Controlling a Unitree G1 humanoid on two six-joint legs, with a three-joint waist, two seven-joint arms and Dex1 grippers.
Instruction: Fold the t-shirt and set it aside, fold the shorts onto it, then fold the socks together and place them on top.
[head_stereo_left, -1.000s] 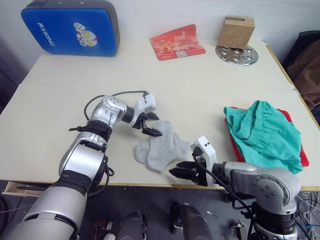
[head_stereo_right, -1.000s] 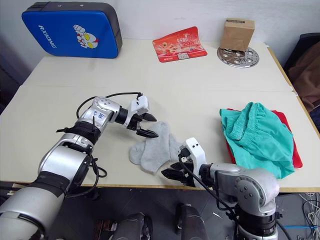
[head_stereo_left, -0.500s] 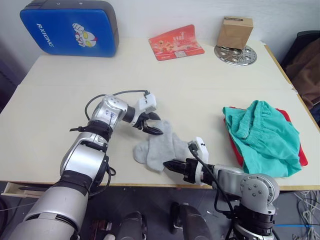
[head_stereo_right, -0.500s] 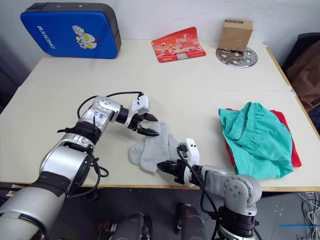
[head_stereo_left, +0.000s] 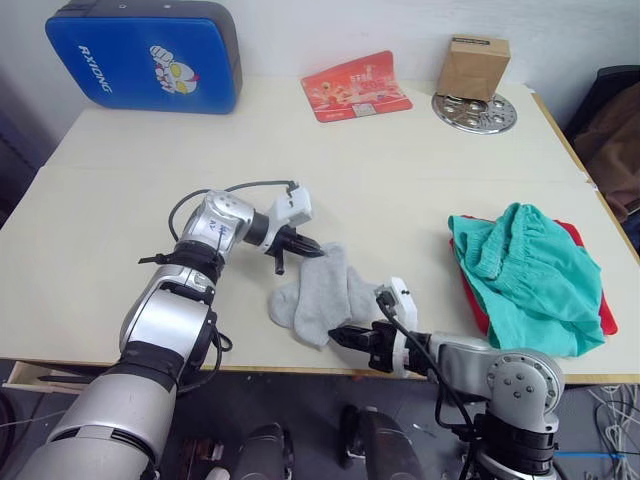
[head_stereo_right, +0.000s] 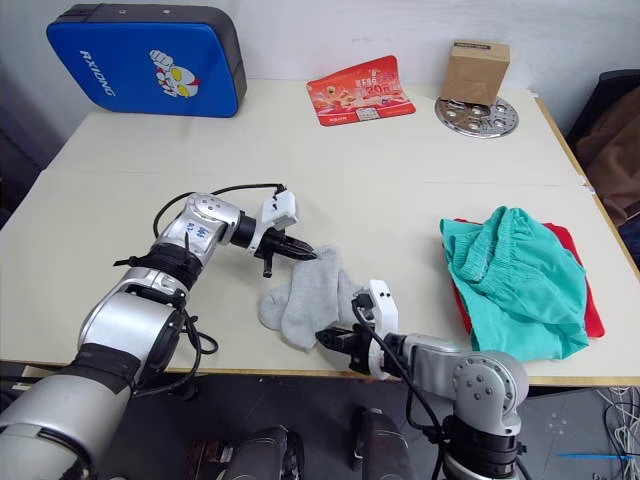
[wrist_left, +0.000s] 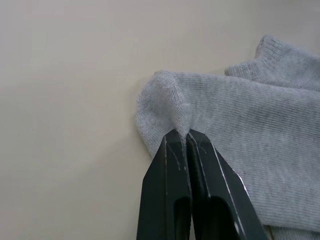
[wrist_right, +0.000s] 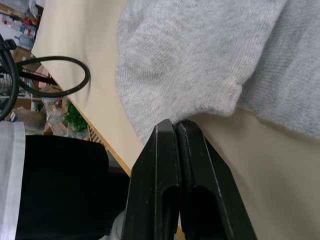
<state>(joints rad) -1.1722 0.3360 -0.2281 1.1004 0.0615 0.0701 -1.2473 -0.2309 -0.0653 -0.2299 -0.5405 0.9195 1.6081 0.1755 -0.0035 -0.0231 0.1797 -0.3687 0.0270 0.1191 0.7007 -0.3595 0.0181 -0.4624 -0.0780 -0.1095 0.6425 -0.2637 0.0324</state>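
The pair of light grey socks (head_stereo_left: 322, 292) lies overlapped near the table's front edge. My left gripper (head_stereo_left: 318, 251) is shut on the socks' far edge, and the knit bunches at its tips (wrist_left: 181, 134). My right gripper (head_stereo_left: 336, 335) comes in from the front, shut, its tips pinching the socks' near edge (wrist_right: 174, 124). To the right the teal-green shorts (head_stereo_left: 528, 272) lie crumpled on the red t-shirt (head_stereo_left: 604, 312), which mostly hides under them.
At the back of the table (head_stereo_left: 420, 190) stand a blue padded case (head_stereo_left: 140, 55), a red printed card (head_stereo_left: 355, 85) and a brown box (head_stereo_left: 472, 63) on a perforated metal disc (head_stereo_left: 492, 113). Dark clothing (head_stereo_left: 612, 130) hangs beyond the table's right edge.
Both grippers have closed. The left one shut on the socks' far edge; the right one slid in to the near edge and shut there.
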